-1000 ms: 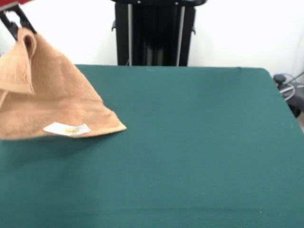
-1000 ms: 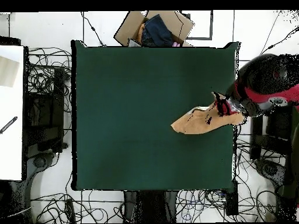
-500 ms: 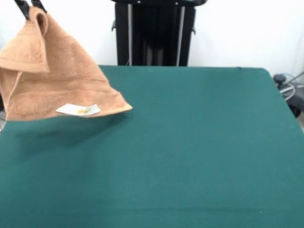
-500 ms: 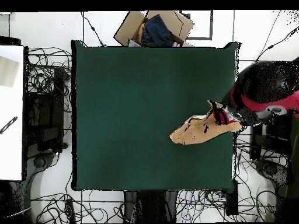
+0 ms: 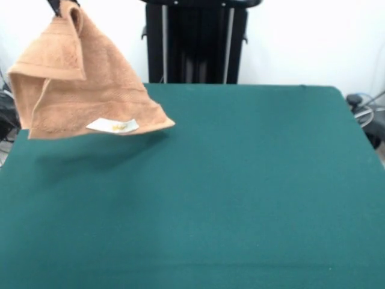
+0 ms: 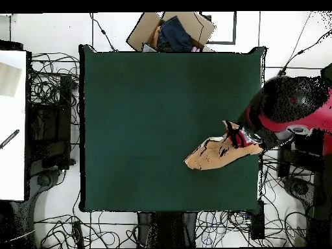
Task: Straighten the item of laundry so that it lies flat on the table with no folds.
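Towel (image 5: 90, 90): peach-orange terry cloth, nubby looped pile, matt; flat smoother woven band near hem; small white tag (image 5: 112, 126), smooth, paper-like or satin, cannot tell which. Table (image 5: 252, 192): dark green felt-like cloth cover, matt, even, faintly fuzzy. Pincer (image 6: 235, 137): dark hard parts, red trim, material unclear. Arm (image 6: 292, 107): red and black shell, smooth, looked like plastic. Box (image 6: 172, 31) beyond table edge: brown cardboard, dull. Floor cables (image 6: 52, 87): dark, thin, smooth-looking.

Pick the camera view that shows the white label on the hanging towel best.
The front view: the white label sits plainly near the lower hem of the peach-orange towel, which hangs from the gripper. The overhead view shows only the towel's outline; the label cannot be made out there.
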Tool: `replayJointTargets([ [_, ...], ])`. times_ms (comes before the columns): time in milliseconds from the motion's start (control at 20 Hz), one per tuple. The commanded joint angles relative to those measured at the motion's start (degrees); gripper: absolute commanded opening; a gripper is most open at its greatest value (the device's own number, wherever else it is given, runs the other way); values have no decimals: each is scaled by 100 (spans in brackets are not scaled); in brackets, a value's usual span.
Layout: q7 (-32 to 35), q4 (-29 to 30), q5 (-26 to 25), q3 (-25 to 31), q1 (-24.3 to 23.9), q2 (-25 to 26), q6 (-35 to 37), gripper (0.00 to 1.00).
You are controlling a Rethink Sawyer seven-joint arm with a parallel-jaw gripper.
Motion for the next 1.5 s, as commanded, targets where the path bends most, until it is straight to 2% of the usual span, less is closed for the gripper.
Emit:
replayJointTargets([
  [50, 594, 1130, 300, -203, 45, -409, -351, 0],
  [300, 730, 1466, 397, -252, 100, -629, -556, 0],
  [700, 1244, 2085, 732, -393, 501, -1242, -748, 0],
  [1500, 1894, 2421, 1074, -1085, 1649, -2014, -611, 0],
])
